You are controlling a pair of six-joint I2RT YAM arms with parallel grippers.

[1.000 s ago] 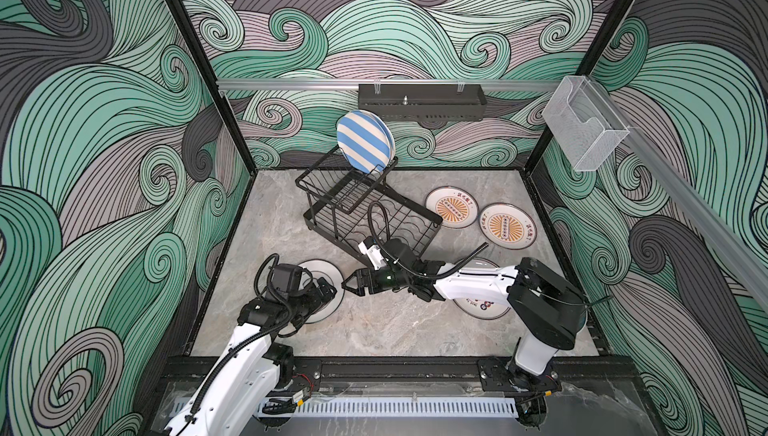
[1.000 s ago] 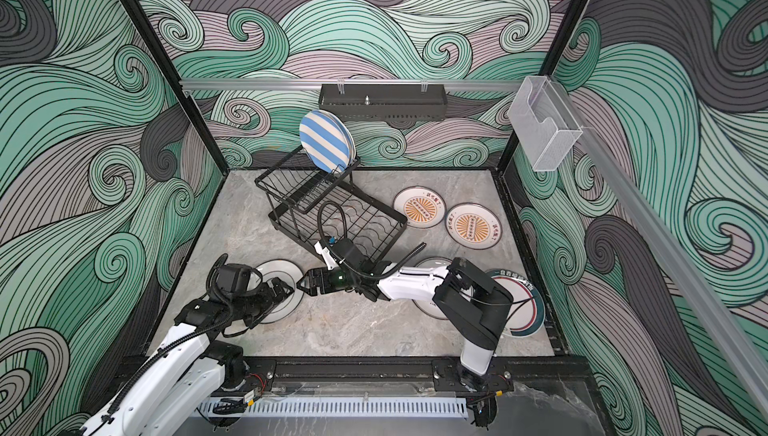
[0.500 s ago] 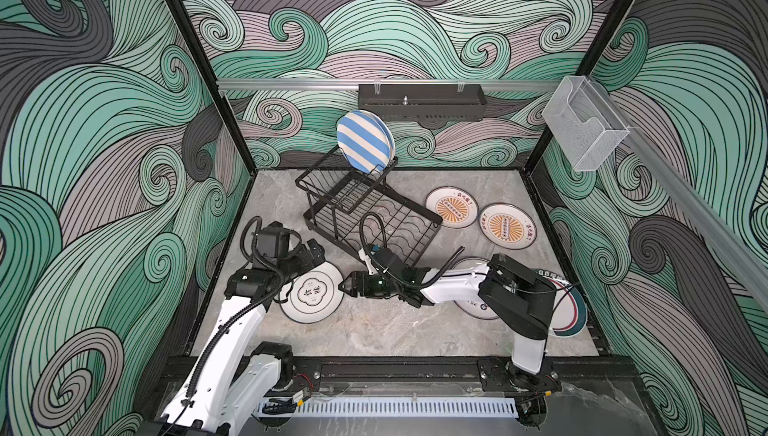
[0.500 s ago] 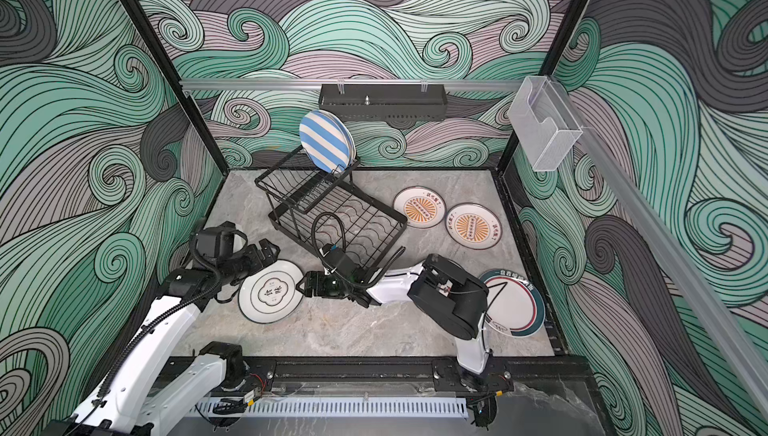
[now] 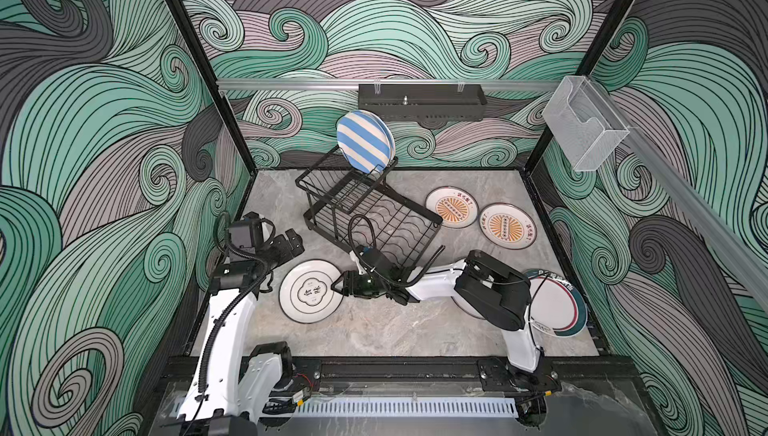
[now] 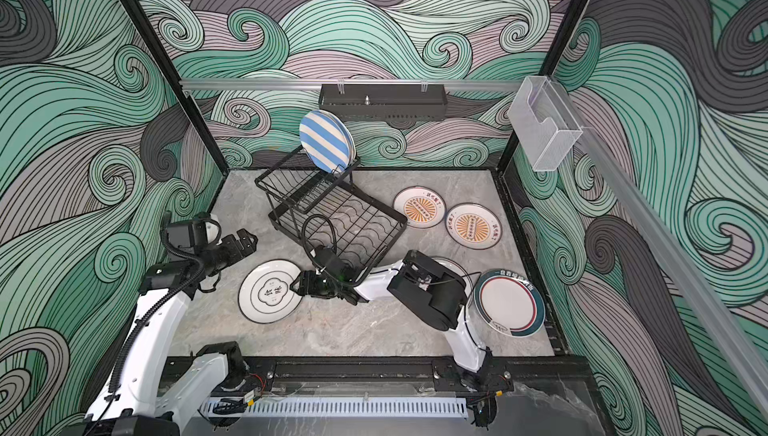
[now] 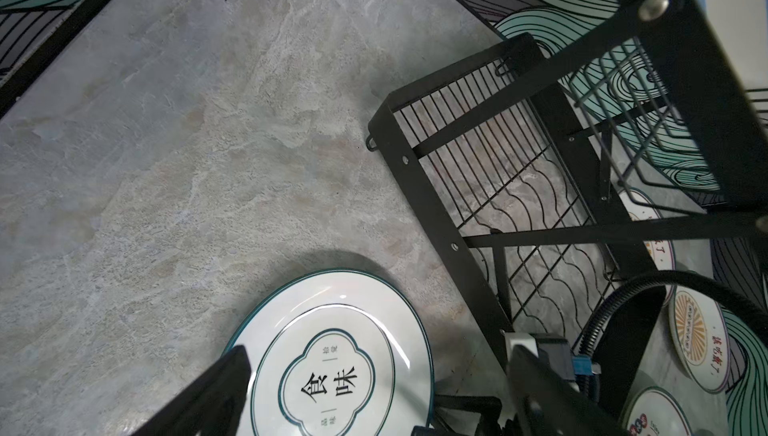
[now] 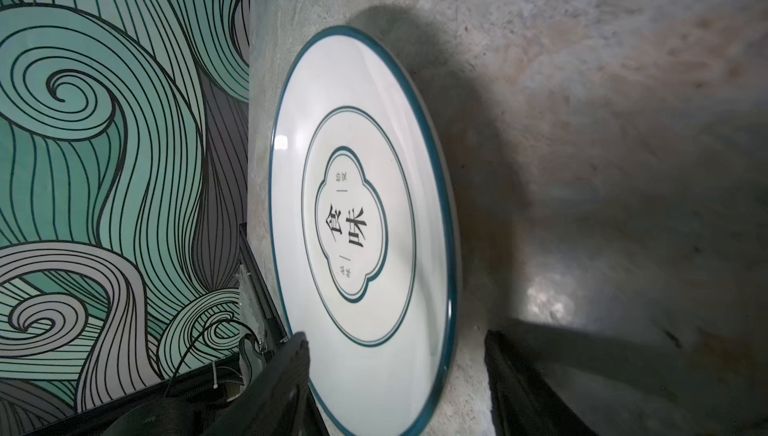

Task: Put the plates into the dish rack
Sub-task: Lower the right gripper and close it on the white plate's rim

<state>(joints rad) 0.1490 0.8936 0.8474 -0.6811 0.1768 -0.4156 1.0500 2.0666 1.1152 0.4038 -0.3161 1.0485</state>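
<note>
A white plate (image 5: 311, 291) (image 6: 270, 291) with a teal rim and black characters lies flat near the front left. My right gripper (image 5: 335, 286) (image 8: 397, 336) reaches across to the plate's (image 8: 365, 213) right rim. It is open, one finger over the plate and the other beside the rim. My left gripper (image 5: 294, 242) (image 7: 376, 355) hangs open behind that plate (image 7: 332, 371), holding nothing. The black wire dish rack (image 5: 374, 221) (image 6: 340, 221) stands mid-table. A blue-and-cream striped plate (image 5: 365, 142) (image 6: 326, 140) stands upright on its raised tier.
Two orange sunburst plates (image 5: 452, 207) (image 5: 507, 226) lie right of the rack. A red-and-teal rimmed plate (image 5: 557, 309) lies at the front right, and another plate (image 6: 449, 265) is mostly hidden under the right arm. A black perforated tray (image 5: 422, 101) and a clear box (image 5: 584, 122) hang on the walls.
My left gripper has lifted off the teal-rimmed plate and pulled back to the left. My right gripper has slid left up to the plate's rim, its jaws narrowing.
</note>
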